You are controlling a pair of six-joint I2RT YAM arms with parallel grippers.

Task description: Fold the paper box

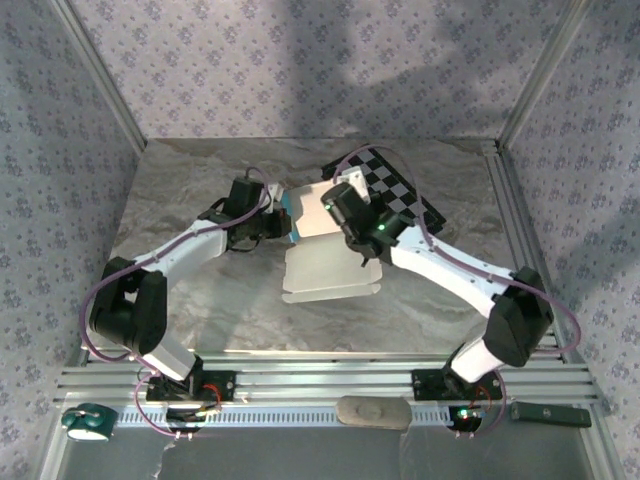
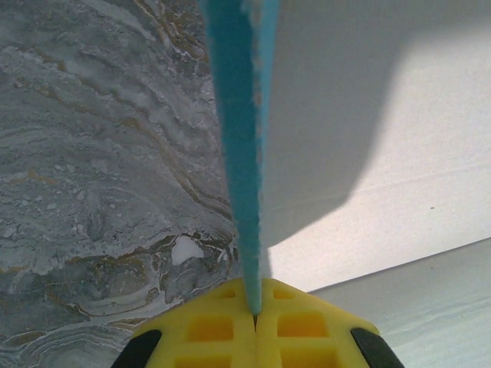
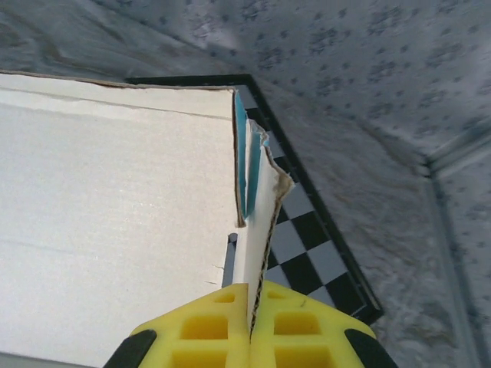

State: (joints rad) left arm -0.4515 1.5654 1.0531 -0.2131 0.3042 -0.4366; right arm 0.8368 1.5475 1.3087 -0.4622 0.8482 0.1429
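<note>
The left jaws are clenched, their yellow pads (image 2: 203, 330) pinching the raised turquoise edge of the paper box (image 1: 325, 270) on its left side. The right jaws are likewise clamped on the box, their pads (image 3: 203, 330) gripping an upright white flap at its far right corner. The box lies white face up on the marbled table (image 1: 430, 300). The black-and-white checkerboard (image 1: 400, 190) sits just beyond the box's far right corner.
</note>
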